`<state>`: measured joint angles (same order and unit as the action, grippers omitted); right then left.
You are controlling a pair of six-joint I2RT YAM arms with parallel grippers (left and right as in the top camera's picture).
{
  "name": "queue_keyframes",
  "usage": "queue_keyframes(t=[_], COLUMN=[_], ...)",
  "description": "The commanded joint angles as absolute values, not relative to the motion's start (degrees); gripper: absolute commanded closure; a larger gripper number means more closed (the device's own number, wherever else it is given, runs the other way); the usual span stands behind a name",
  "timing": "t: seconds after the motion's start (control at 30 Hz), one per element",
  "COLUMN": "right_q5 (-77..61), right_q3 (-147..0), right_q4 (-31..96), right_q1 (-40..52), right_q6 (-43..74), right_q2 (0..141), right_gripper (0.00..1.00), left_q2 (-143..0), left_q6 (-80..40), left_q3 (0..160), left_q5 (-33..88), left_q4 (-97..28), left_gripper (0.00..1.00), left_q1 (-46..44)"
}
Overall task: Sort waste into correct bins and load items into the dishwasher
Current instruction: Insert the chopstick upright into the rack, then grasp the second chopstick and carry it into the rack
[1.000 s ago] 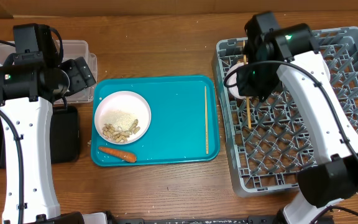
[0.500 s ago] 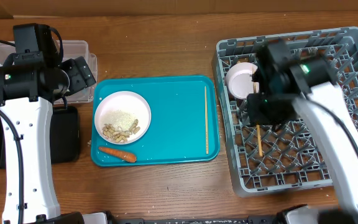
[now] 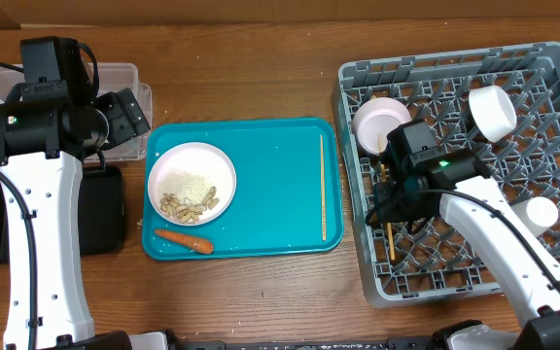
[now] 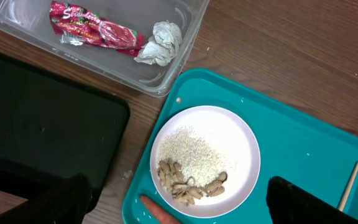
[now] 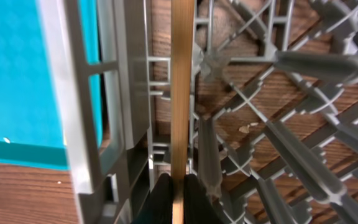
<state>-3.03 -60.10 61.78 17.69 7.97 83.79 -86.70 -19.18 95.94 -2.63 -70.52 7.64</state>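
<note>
**Left side, no change in the last second.** The left gripper (image 4: 179,198) hangs over the table's far-left corner, fingers spread wide and empty, above the seam between the clear tub (image 4: 185,37) and the black tray (image 4: 42,124). The red wrapper (image 4: 95,31) and foil ball (image 4: 160,42) lie in the tub.

**Centre.** On the teal tray (image 3: 270,194), the plate (image 3: 194,151) holds rice (image 4: 191,152) and brown scraps (image 4: 188,185). The carrot (image 3: 183,239) lies at the tray's near-left corner, and the tray chopstick (image 3: 323,185) lies along its right edge.

**Right side, changed.** The right gripper (image 3: 389,216) has drawn back from the rack's (image 3: 445,102) far-left corner toward its near-left corner. The held chopstick (image 5: 181,93) now sits low among the pegs beside the left wall. The fingers are pinched narrow on it, so it is not yet released.

**Judgement.** This loading step is nearly complete. The tray chopstick, plate and food remain outstanding.
</note>
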Motion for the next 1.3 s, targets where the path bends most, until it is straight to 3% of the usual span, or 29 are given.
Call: queue_keyframes(t=[0.0,0.03,0.07,0.2,0.5,0.87,1.17,1.27], right_q5=[-3.53,-3.53,-3.53,-3.92,-7.7,-7.57,-6.0,-4.36], right_q3=[-59.27,-59.29,-59.44,-63.4,-86.08,-85.47,-85.47,-85.47], right_q4=[61.08,60.9,60.82,62.83,61.45,62.26,61.12,60.95], right_q1=[17.93,17.93,17.93,17.93,19.51,29.54,32.4,32.42], right_q6=[7.22,7.22,7.25,7.25,7.44,7.57,19.66,21.5], right_q2=[84.6,84.62,84.6,84.55,84.55,98.63,115.42,118.89], right_gripper=[0.79,0.65,0.58,0.51,0.49,0.48,0.5,0.56], left_q2=[-87.0,-87.0,-87.0,-87.0,-87.0,-87.0,-87.0,-87.0], left_q6=[-19.31,-19.31,-19.31,-19.31,-19.31,-19.35,-19.35,-19.35], left_q3=[96.09,96.09,96.09,96.09,96.09,96.09,96.09,96.09], left_q5=[-2.96,-2.96,-2.96,-2.96,-2.96,-2.94,-2.96,-2.94], left_q4=[-70.46,-70.46,-70.46,-70.46,-70.52,-71.31,-71.75,-71.77], left_gripper=[0.08,0.08,0.08,0.08,0.08,0.08,0.08,0.08], left_q1=[7.86,7.86,7.86,7.86,7.86,7.86,7.86,7.86])
